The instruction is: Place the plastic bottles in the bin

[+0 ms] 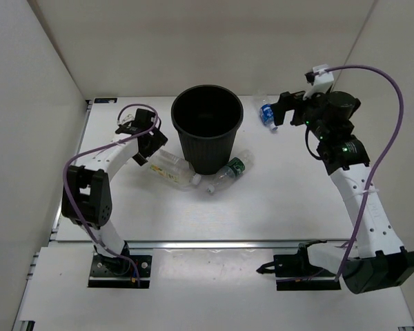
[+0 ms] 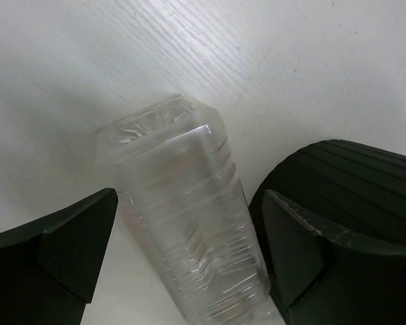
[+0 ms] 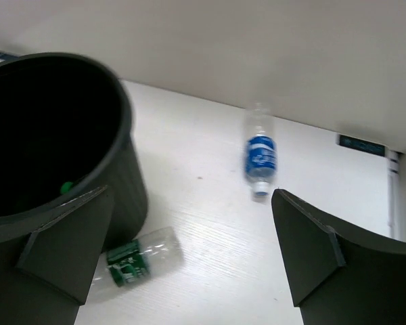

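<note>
Bin (image 1: 207, 127): upright near the middle of the bench (image 1: 290, 200), toward the far side, mouth up. All three bottles are outside it.

Wide bottle (image 1: 171, 169): on its side on the bench, at the bin's base on the left-front. Clear ribbed body, yellowish label; its cap end points toward the green-labelled bottle.

Green-labelled bottle (image 1: 228, 174): on its side at the bin's base on the right-front. Its cap end is just beside the wide bottle's cap end. The right wrist view shows it (image 3: 139, 257) close against the bin wall (image 3: 125, 196).

Blue-labelled bottle (image 1: 268, 114): right of the bin, level with its rim in the overhead view and apart from it. It is blurred in the right wrist view (image 3: 260, 159), cap end toward the camera. It rests on its side on the bench.

Left end effector (image 1: 152, 146): over the wide bottle. Fingers (image 2: 61, 257) are spread wide, one on each side of the bottle body (image 2: 189, 217). Cannot tell whether the pads touch it.

Right end effector (image 1: 281, 110): just right of the blue-labelled bottle. Fingers (image 3: 318, 257) are spread wide, with nothing between them.
</note>
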Controlling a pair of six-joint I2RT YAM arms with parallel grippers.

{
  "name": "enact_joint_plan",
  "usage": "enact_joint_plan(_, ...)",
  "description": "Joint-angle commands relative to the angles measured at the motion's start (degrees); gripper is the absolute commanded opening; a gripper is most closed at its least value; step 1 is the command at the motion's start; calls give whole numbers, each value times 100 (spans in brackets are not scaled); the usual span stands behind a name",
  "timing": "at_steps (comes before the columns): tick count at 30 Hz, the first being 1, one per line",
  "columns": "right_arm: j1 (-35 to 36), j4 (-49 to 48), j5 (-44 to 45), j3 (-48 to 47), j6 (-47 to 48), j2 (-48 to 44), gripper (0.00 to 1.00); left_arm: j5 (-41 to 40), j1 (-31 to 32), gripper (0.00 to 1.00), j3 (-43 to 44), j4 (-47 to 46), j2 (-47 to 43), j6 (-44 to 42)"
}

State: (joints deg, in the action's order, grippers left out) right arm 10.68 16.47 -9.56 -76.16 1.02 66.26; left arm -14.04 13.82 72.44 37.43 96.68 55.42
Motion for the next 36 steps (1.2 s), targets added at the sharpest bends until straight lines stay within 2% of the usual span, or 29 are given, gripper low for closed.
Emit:
enact_joint_plan(1,-285,-4,349,136,-84,-297,99,-327,103,99,367,159,218,285)
enact_joint_plan(7,-1041,102,78,426,-426,-719,99,-616,191,99,569,520,501,154)
enact_joint_plan(11,-1059,103,130,523,-444,-833,99,-512,156,99,420,318,509,180)
enact_joint_plan(17,-918,277,489,602,-269,-860,99,-828,437,98,1034,660,1089,83)
enact_joint_plan(22,-918,348,658,664,-207,-974,99,-678,411,98,815,572,1212,83)
enact_joint_plan(25,-962,296,675,761,-216,-1071,99,-749,376,90,587,520,1020,83)
enact_joint_plan(27,-980,243,710,822,-199,-1124,100,-871,393,73,368,458,835,83)
enact_joint_plan(28,-989,243,728,831,-224,-1133,99,-924,393,70,323,371,721,83)
enact_joint_plan(29,-997,243,763,813,-190,-1133,99,-925,384,63,262,396,616,92)
enact_joint_plan(36,-849,278,860,840,-172,-1220,100,-1197,200,61,234,493,-253,-136)
